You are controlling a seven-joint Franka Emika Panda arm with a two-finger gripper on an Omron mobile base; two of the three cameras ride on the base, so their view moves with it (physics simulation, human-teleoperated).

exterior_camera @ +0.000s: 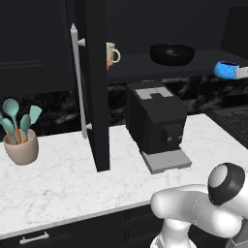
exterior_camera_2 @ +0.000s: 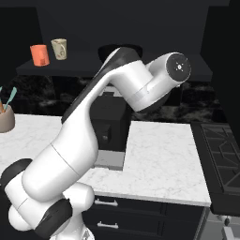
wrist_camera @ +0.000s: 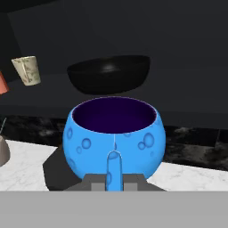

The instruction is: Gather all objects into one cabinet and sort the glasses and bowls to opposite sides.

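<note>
My gripper (wrist_camera: 113, 180) is shut on the handle of the bright blue mug (wrist_camera: 115, 136) and holds it upright in the air. The blue mug (exterior_camera: 225, 69) hangs at shelf height by the right end of the open cabinet's dark shelf (exterior_camera: 140, 65), with the gripper (exterior_camera: 240, 72) at the picture's right edge. The wide black bowl (exterior_camera: 172, 53) sits on the shelf, just beyond the mug in the hand view. At the shelf's left end stand the cream mug (exterior_camera: 112, 54) and the orange mug (exterior_camera_2: 40, 55). The cabinet door (exterior_camera: 94, 82) stands open, with a long silver handle (exterior_camera: 77, 82).
A black coffee machine (exterior_camera: 155, 121) stands on the white marble counter (exterior_camera: 58, 179) below the shelf. A beige pot of teal utensils (exterior_camera: 20, 145) is at the counter's left. A dark stovetop (exterior_camera_2: 220, 154) lies to the right. Drawers (exterior_camera_2: 140, 211) run under the counter.
</note>
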